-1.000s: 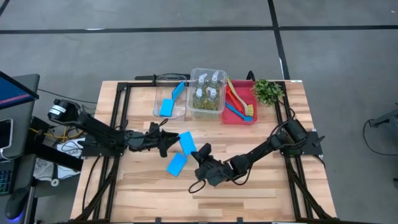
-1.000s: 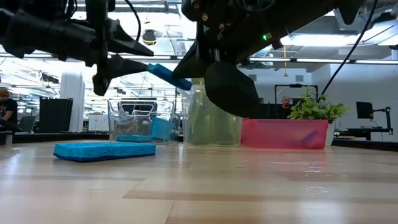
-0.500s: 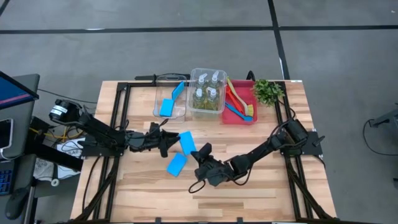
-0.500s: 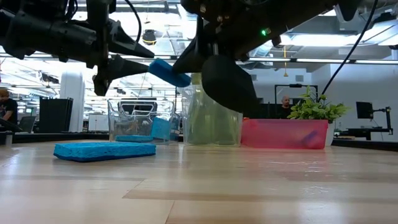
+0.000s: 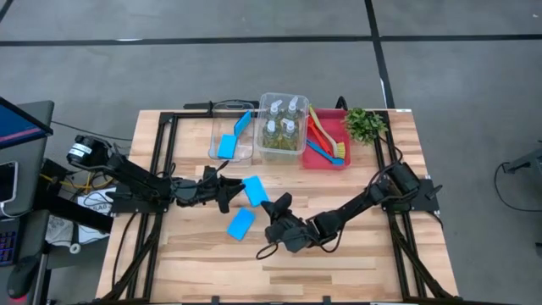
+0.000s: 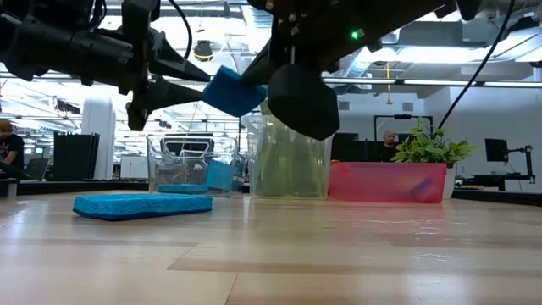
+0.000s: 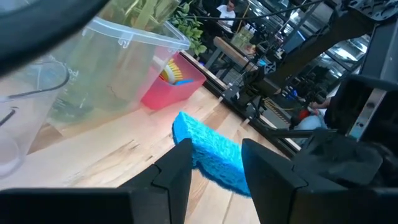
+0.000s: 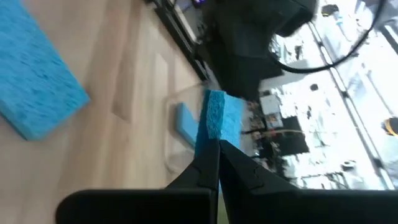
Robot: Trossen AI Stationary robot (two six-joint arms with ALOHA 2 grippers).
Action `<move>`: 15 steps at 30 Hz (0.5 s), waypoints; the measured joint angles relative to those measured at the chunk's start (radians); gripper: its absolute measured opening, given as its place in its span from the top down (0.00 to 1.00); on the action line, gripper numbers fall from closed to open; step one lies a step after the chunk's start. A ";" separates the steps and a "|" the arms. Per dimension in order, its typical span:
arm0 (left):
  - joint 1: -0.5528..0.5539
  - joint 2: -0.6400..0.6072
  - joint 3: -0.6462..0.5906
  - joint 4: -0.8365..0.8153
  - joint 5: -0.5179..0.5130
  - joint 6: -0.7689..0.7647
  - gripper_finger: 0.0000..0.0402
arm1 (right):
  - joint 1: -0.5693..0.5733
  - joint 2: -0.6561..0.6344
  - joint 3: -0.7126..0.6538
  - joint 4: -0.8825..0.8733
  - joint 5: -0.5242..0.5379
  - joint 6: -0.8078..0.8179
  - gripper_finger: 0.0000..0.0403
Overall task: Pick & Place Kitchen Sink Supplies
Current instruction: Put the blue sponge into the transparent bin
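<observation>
My left gripper (image 5: 230,191) is open at a flat blue sponge (image 5: 255,191), which is in the air above the middle of the table. My right gripper (image 5: 273,206) is shut and comes from the right, with its tips at the sponge's other end (image 8: 216,115). A second blue sponge (image 5: 240,223) lies flat on the table just nearer than both grippers. The bottles stand in a clear bin (image 5: 282,124). The brushes lie in a red bin (image 5: 326,142), and more sponges lean in another clear bin (image 5: 232,134). My left gripper's two fingers stand open at the sponge's near end (image 7: 208,163). The fingers come in level from the table's left. The sponge is lifted clear of the table and sticks out past the fingers, tilted. My right gripper pinches the sponge's other end between its fingertips. It comes from the table's right, nearly level.
The three bins stand in a row along the far edge, with a small green plant (image 5: 365,124) at the far right. Bare wood lies along the near edge and at the near right.
My right gripper has tipped and risen a little with the sponge. The held sponge has turned with my right gripper: from edge-on in the low view to showing a broad face. My left gripper has kept its place.
</observation>
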 joint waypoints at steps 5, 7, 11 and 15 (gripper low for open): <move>0.000 -0.014 0.000 0.000 0.002 0.065 0.65 | 0.008 0.000 0.000 0.016 0.054 -0.060 1.00; 0.000 -0.042 0.000 0.002 0.004 0.115 0.65 | 0.007 0.000 0.000 0.026 0.054 -0.070 1.00; -0.001 -0.123 0.000 -0.002 0.019 0.193 0.65 | 0.001 0.000 0.000 0.055 0.054 -0.096 1.00; -0.003 -0.212 0.000 -0.065 0.055 0.233 0.65 | -0.003 0.000 0.000 0.069 0.063 -0.104 1.00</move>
